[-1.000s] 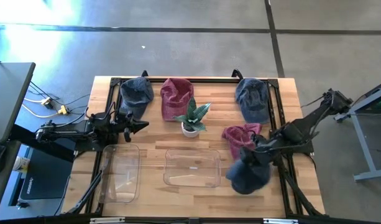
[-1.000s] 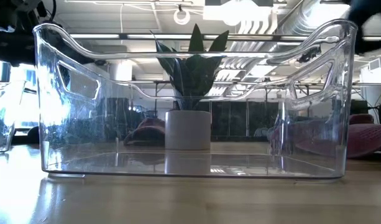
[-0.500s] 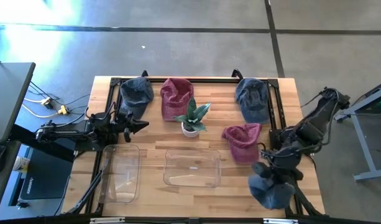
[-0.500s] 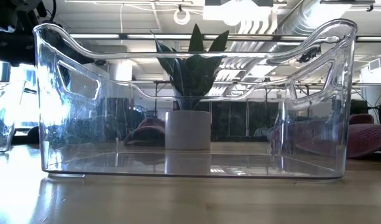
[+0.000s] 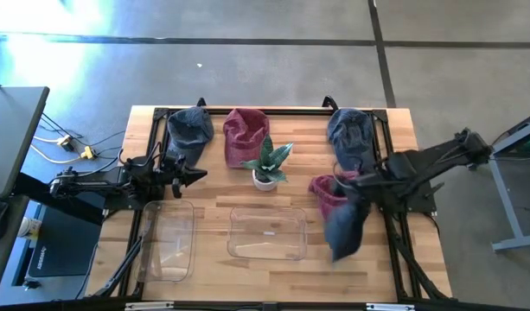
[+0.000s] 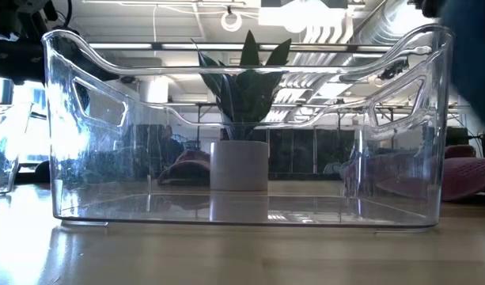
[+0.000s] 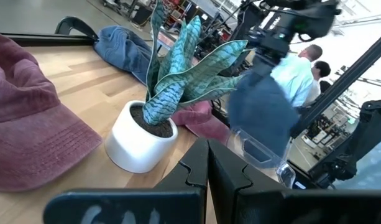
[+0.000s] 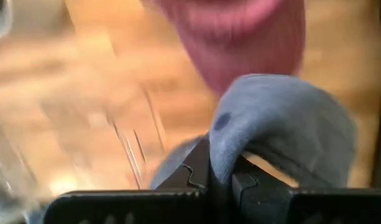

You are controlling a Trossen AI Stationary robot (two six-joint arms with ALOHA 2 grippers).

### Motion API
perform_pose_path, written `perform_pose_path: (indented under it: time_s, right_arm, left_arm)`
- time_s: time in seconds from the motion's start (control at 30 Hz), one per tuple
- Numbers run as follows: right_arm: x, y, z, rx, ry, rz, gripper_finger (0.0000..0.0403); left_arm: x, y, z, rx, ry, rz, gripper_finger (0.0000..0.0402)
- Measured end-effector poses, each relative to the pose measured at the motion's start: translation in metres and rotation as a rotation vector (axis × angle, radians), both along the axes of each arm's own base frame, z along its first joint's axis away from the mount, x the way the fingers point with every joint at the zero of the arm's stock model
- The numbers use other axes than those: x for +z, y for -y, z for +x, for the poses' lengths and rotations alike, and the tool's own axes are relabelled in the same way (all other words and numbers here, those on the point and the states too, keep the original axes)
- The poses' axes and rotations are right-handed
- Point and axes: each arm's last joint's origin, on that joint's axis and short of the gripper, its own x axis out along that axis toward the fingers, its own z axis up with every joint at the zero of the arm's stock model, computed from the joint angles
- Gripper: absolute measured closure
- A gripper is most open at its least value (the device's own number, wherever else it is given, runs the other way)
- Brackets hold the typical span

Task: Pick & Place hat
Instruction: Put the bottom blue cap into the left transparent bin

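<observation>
While the left arm waits at the left edge of the worktop (image 5: 221, 203), its left gripper (image 5: 198, 173) closed on nothing and pointing toward the plant, the right arm reaches in from the right side. The right gripper (image 5: 351, 186) is clamped on a blue-grey hat (image 5: 343, 226), which hangs down from the fingers above the wood, just to the right of the middle clear bin (image 5: 266, 233) and partly in front of a maroon hat (image 5: 327, 188) lying on the boards. In the right wrist view the two dark fingers pinch a fold of the blue-grey hat's cloth (image 8: 283, 124), with the maroon hat (image 8: 246, 31) beyond it.

A potted plant (image 5: 266, 164) in a white pot stands near the centre of the worktop. Along the far edge lie three more hats: a blue one (image 5: 189, 130) on the left, a second maroon one (image 5: 245, 134) beside it, and another blue one (image 5: 349, 134) on the right. A second clear bin (image 5: 168, 240) sits at the near left, well apart from the held hat.
</observation>
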Motion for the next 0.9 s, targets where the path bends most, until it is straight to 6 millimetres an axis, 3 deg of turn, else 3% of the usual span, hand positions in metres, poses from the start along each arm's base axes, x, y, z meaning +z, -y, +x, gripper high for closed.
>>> perform_pose_path:
  time_s: [0.23, 0.4, 0.53, 0.67, 0.77, 0.9]
  right_arm:
    - [-0.056, 0.036, 0.014, -0.092, 0.031, -0.142, 0.0389]
    - [-0.078, 0.051, 0.017, -0.097, 0.15, -0.233, 0.0328]
    - [-0.069, 0.061, 0.01, 0.036, 0.219, -0.32, 0.025]
    - [-0.04, 0.064, -0.005, 0.269, 0.282, -0.33, 0.019]
    - [-0.016, 0.059, -0.012, 0.486, 0.346, -0.346, 0.0176]
    - [0.007, 0.043, -0.008, 0.923, 0.461, -0.439, 0.0182]
  left_arm:
    - [0.0, 0.0, 0.0, 0.004, 0.001, 0.001, 0.0401]
    - [0.0, 0.0, 0.0, 0.004, 0.002, -0.005, 0.0401]
    - [0.001, 0.0, 0.0, 0.004, 0.014, -0.013, 0.0401]
    - [0.009, 0.0, -0.001, 0.013, 0.084, -0.028, 0.0401]
    - [0.02, -0.001, -0.004, 0.044, 0.117, -0.029, 0.0402]
    - [0.035, -0.003, -0.006, 0.109, 0.143, -0.031, 0.0401]
